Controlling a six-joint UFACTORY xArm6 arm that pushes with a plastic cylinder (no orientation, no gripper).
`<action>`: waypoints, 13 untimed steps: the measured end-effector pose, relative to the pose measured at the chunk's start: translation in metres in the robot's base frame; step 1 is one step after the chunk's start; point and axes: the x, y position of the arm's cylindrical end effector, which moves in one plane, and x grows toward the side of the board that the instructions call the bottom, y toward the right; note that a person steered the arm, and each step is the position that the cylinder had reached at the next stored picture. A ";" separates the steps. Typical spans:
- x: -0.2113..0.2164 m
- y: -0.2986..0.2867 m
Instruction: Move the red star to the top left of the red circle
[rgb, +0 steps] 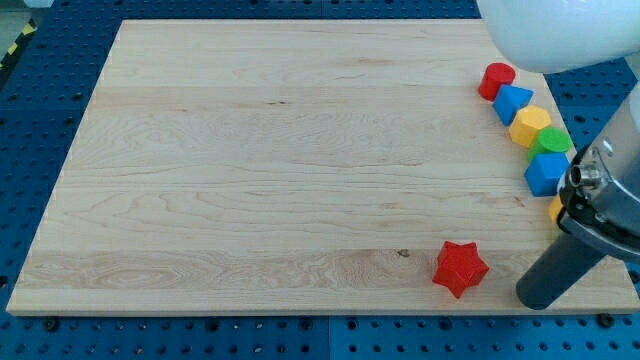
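Seven blocks visible on wooden board. Red star lies near board's bottom edge, toward the view's right. My tip sits just right of red star, apart from it. No jaws: plain rod. Red circle well above red star, heading a touching chain: blue block, yellow block, green block, second blue block.

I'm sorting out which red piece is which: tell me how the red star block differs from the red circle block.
The red star block has points around its edge; the red circle block is rounded. The star lies alone near the wooden board's bottom edge, beside my tip; the circle heads a row of blocks at the view's right, touching a blue block. Both are red.
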 end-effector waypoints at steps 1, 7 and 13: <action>0.000 -0.033; -0.038 -0.074; -0.178 -0.082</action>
